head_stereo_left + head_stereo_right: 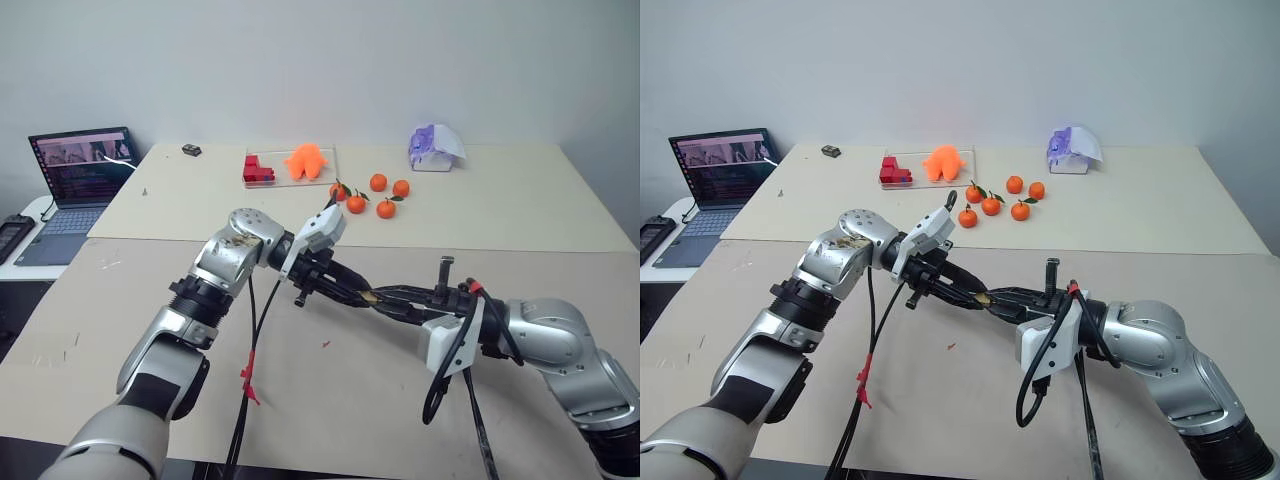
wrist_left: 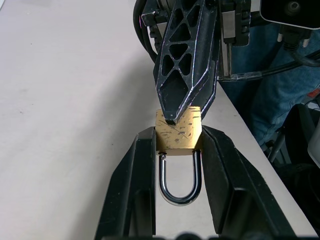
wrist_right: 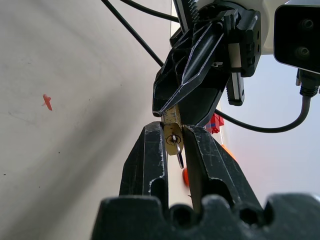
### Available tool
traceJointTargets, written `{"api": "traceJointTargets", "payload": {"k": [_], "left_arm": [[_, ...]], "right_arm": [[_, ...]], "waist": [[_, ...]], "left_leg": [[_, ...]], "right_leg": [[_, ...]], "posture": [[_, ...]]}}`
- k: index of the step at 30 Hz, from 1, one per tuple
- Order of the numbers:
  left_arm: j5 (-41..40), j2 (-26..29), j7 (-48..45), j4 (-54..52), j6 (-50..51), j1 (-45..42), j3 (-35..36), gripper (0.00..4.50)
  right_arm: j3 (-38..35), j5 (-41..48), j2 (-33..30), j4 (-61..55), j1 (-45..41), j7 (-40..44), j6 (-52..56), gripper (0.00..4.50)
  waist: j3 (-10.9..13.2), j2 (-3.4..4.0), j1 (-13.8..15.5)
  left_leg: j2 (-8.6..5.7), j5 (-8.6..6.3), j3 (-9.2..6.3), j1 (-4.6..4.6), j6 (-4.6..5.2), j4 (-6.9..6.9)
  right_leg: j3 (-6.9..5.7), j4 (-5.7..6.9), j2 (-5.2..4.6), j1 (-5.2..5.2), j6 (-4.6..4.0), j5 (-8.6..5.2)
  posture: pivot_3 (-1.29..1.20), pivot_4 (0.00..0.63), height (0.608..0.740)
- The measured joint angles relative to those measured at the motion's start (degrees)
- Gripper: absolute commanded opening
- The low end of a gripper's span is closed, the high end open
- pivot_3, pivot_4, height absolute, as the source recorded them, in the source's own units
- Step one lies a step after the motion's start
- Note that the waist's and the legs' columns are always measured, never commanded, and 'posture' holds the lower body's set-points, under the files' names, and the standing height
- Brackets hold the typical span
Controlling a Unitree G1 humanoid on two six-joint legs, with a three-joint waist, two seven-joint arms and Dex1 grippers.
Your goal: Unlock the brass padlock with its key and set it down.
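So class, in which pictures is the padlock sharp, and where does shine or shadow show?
Left wrist view: brass padlock sharp, its shackle glints, background beyond blurred. Right wrist view: padlock small, the hand's fingers dark against the pale table. Head views: even light, soft shadows.

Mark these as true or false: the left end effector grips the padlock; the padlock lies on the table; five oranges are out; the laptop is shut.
1. The left end effector grips the brass padlock by its body. True.
2. The padlock lies on the table. False: it is held in the air, with the right end effector at it too.
3. Five oranges are out. True.
4. The laptop is shut. False: it is open.
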Motion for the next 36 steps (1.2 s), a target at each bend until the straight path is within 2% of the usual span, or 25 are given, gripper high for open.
{"api": "traceJointTargets", "payload": {"k": [12,13,16,23,29,32,36], "left_arm": [[0.0,0.0,0.0,0.2,-0.1,0.0,0.0,0.80],[0.0,0.0,0.0,0.2,-0.2,0.0,0.0,0.80],[0.2,-0.1,0.2,0.3,-0.3,0.0,0.0,0.80],[0.2,-0.1,0.6,0.3,-0.3,0.0,0.0,0.80],[0.2,-0.1,0.9,0.3,-0.3,0.0,0.0,0.80],[0.2,0.0,0.9,0.3,-0.3,0.0,0.0,0.80],[0.2,0.0,1.0,0.3,-0.3,0.0,0.0,0.80]], "right_arm": [[0.0,-0.1,0.3,0.0,0.0,0.0,0.3,0.13],[0.1,-0.1,0.4,0.0,0.0,0.0,0.4,0.93],[0.0,0.0,1.1,-0.1,-0.1,-0.3,0.7,1.78],[0.0,0.0,1.3,-0.2,-0.5,-0.6,0.8,4.30],[0.0,0.0,1.3,-0.2,-1.0,-0.6,0.9,4.30],[0.1,0.0,1.3,-0.2,-1.3,-0.6,1.2,3.56],[0.1,0.0,1.3,-0.2,-1.3,-0.6,1.4,2.16]], "waist": [[0.0,0.00,0.0],[0.0,0.00,0.0],[0.0,0.00,0.0],[0.0,0.00,0.0],[0.0,0.00,0.0],[0.0,0.00,0.0],[0.0,0.00,0.0]], "left_leg": [[0.00,0.00,0.00,0.00,0.00,0.00],[0.00,0.00,0.00,0.00,0.00,0.00],[0.00,0.00,0.00,0.00,0.00,0.00],[0.00,0.00,0.00,0.00,0.00,0.00],[0.00,0.00,0.00,0.00,0.00,0.00],[0.00,0.00,0.00,0.00,0.00,0.00],[0.00,0.00,0.00,0.00,0.00,-0.01]], "right_leg": [[0.00,0.00,0.00,0.00,0.00,0.00],[0.00,0.00,0.00,0.00,0.00,0.00],[0.00,0.00,0.00,0.00,0.00,0.00],[0.00,0.00,0.00,0.00,0.00,0.00],[0.00,0.00,0.00,0.00,0.00,0.00],[0.00,0.00,0.00,0.00,0.00,0.00],[0.00,0.00,0.00,0.00,0.00,0.00]], "posture": [[0.00,0.150,0.724],[0.00,0.150,0.724],[0.00,0.150,0.724],[0.00,0.150,0.724],[0.00,0.150,0.724],[0.00,0.150,0.724],[0.00,0.150,0.724]]}}
